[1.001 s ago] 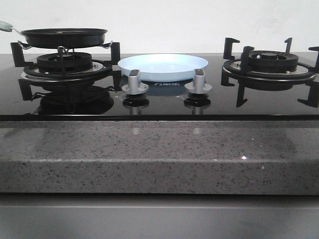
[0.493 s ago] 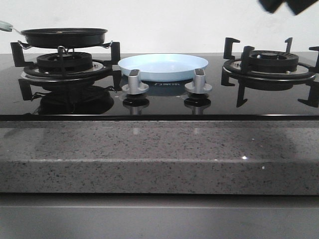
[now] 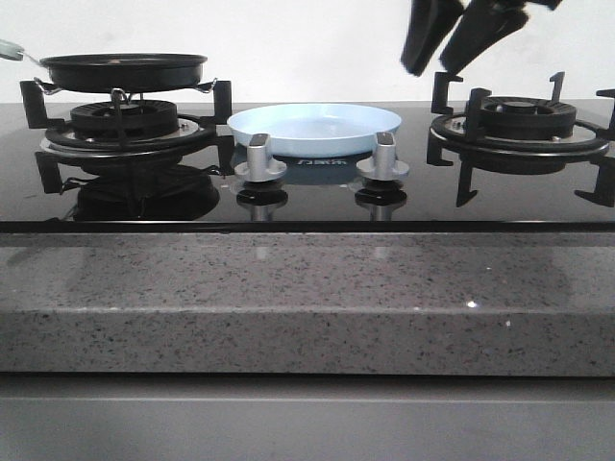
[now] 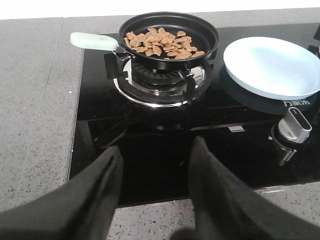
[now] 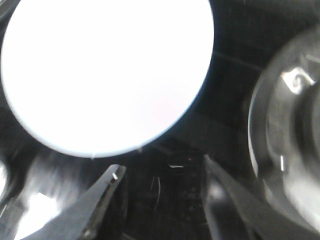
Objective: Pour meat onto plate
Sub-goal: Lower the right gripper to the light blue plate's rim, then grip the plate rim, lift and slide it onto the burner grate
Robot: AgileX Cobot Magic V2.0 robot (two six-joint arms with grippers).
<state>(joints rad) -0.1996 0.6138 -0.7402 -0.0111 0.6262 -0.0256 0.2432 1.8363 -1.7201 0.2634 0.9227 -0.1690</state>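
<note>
Front view shows my right gripper [image 3: 444, 48] hanging in the air above the gap between the plate [image 3: 315, 129] and the right burner [image 3: 519, 130], its two dark fingers spread apart and holding nothing. The pale-blue plate sits on the black glass hob [image 3: 307, 197] between the two burners, just behind the two silver knobs [image 3: 259, 158]. The black frying pan [image 3: 123, 70] rests on the left burner's grate, its pale handle pointing off to the left.

From my left wrist I see the meat [image 4: 162, 43], a loose pile of orange-brown pieces, lying inside the frying pan, well apart from the plate beside it. My left gripper [image 4: 152, 175] hovers in front of the hob's near edge, fingers parted and empty.

My right wrist picture is blurred; the plate shows as a bright disc beyond my open fingers.
</note>
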